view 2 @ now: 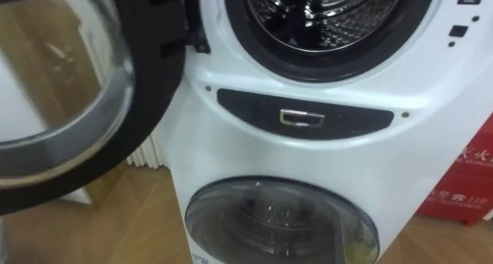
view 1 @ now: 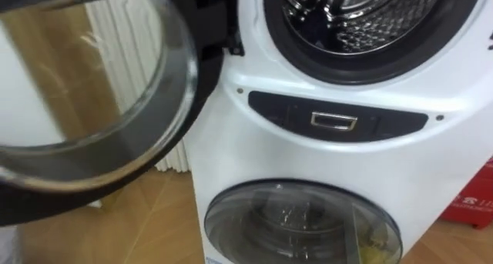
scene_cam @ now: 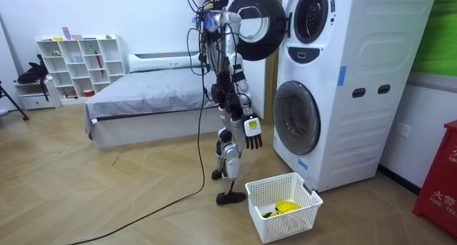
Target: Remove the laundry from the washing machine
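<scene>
The upper washing machine's drum (view 1: pixel 362 18) stands open in front of me, and the part I see holds bare perforated metal with no clothes. Its round glass door (view 1: pixel 92 79) is swung out to my left. In the room view I stand upright facing the stacked machines (scene_cam: pixel 321 81). My right hand (scene_cam: pixel 252 127) hangs at my side with straight fingers and holds nothing. On the floor by my feet sits a white basket (scene_cam: pixel 271 182) with a yellow cloth (scene_cam: pixel 287 206) and something dark in it.
Below the dark control panel (view 1: pixel 335 119) the lower machine's door (view 1: pixel 300 225) is shut. A red box (view 1: pixel 474 202) stands to the right of the machines. A white curtain (view 1: pixel 123 33) is behind the open door. A bed (scene_cam: pixel 143 95) and white shelf (scene_cam: pixel 78 63) lie behind me.
</scene>
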